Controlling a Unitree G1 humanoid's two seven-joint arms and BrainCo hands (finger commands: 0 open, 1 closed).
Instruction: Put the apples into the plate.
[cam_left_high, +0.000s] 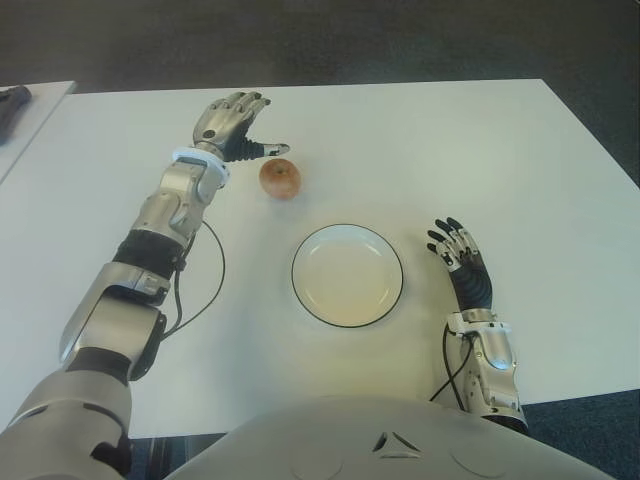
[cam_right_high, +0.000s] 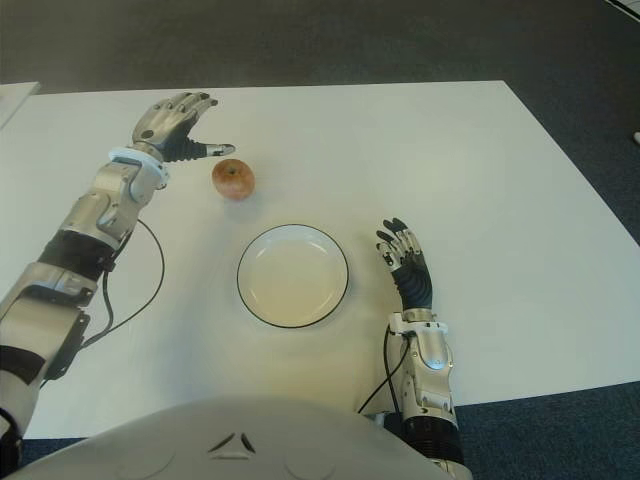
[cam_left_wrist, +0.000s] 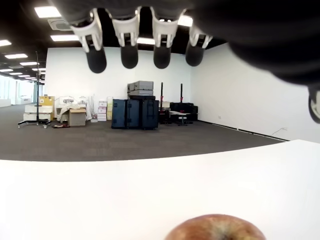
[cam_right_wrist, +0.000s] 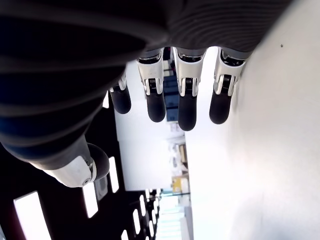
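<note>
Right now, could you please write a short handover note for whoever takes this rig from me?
Left hand: open, holding nothing, reached out over the white table, just beyond the one visible small red-brown apple.
Right hand: open and idle, to the right of the round white plate with a dark rim.
Apple sits on the table, beyond the plate and to its left, apart from it.
Done: nothing; the plate holds nothing.
Left: grasp the apple and put it in the plate.

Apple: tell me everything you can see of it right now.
The apple is a single round fruit, reddish-brown with yellowish patches, its stem dimple facing up. It sits upright on the bare white table, beyond the empty plate and toward the robot's left. The left robot hand hovers open just beside it, thumb near it; contact is not discernible.
</note>
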